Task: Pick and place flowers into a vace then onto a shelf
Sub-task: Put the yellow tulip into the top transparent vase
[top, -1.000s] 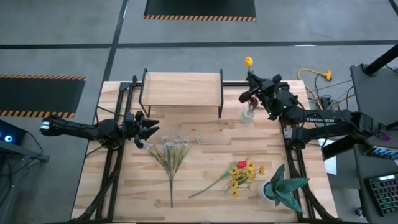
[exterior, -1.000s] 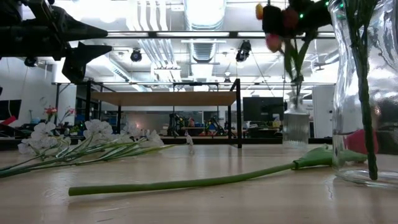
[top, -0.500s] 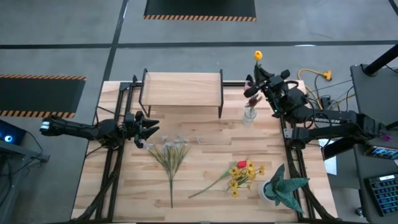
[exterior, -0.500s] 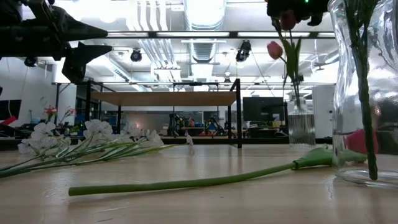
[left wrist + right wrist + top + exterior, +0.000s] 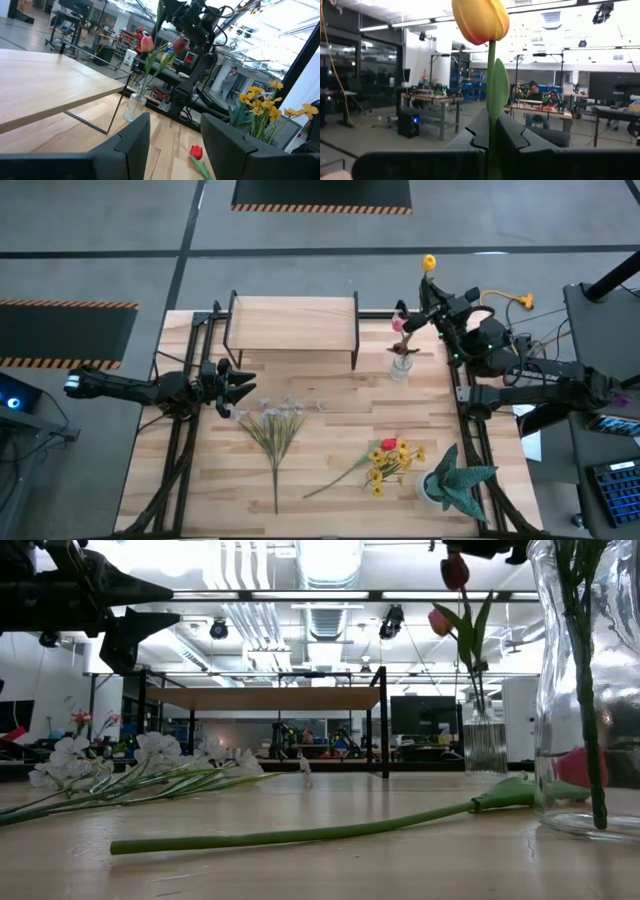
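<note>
1. The right tool (image 5: 432, 292) is up in the air near the desk's far right corner, clamped narrow on the stem of a yellow-orange tulip (image 5: 481, 21). In the right wrist view the stem runs straight up between the two fingers (image 5: 512, 137) with the bloom standing well above them.
2. Just beside that tool, a small glass vase (image 5: 401, 361) sits on the desk with a pink tulip (image 5: 439, 621) and a dark red one (image 5: 455, 571) in it. The vase is close to the shelf's right legs but not touching them.
3. The left tool (image 5: 238, 386) hangs over the left side of the desk, fingers part open, nothing in them. It points level across the desk, past the white flower bunch (image 5: 274, 423), which lies flat just beside it.
4. The shelf (image 5: 292, 318) stands at the desk's far edge, top board bare, with open space underneath between the thin black legs.
5. Nearer the front: a red tulip (image 5: 389, 444) lying beside a glass vase of yellow flowers right of centre, and a spiky potted plant (image 5: 455, 480) by the front right corner. The middle of the desk (image 5: 330, 420) is open wood.
6. Past the desk it's grey floor with hazard-striped mats (image 5: 320, 194). The low view shows a workshop with ceiling lights, plus a big glass vase (image 5: 588, 690) close up at the right.
</note>
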Robot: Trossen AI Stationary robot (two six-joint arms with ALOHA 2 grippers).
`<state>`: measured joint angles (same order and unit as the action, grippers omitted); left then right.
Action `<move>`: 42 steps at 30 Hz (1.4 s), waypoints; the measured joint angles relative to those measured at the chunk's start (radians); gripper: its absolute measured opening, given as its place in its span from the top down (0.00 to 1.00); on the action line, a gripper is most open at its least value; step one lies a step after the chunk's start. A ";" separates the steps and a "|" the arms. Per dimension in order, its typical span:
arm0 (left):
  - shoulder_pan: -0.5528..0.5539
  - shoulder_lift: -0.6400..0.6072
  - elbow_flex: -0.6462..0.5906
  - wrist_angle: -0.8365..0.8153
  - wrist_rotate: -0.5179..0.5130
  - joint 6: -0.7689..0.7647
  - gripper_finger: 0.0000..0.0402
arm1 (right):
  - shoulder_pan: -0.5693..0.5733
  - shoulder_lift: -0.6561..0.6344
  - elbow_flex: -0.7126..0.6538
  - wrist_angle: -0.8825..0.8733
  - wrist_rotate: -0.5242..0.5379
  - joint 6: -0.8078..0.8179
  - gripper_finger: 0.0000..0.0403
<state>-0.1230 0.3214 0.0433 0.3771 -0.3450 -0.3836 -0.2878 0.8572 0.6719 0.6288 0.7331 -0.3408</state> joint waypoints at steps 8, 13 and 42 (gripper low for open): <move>0.000 0.000 0.000 0.000 0.000 0.000 0.60 | 0.000 -0.073 0.012 -0.171 0.004 0.034 0.98; 0.000 0.000 0.000 0.000 0.000 0.000 0.60 | 0.000 -0.067 -0.011 -0.214 0.007 0.111 0.98; 0.000 0.000 0.000 0.000 -0.002 0.000 0.60 | -0.019 -0.042 -0.138 -0.046 0.037 0.096 0.98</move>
<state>-0.1230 0.3214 0.0433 0.3771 -0.3466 -0.3840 -0.3070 0.8151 0.5339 0.5827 0.7696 -0.2450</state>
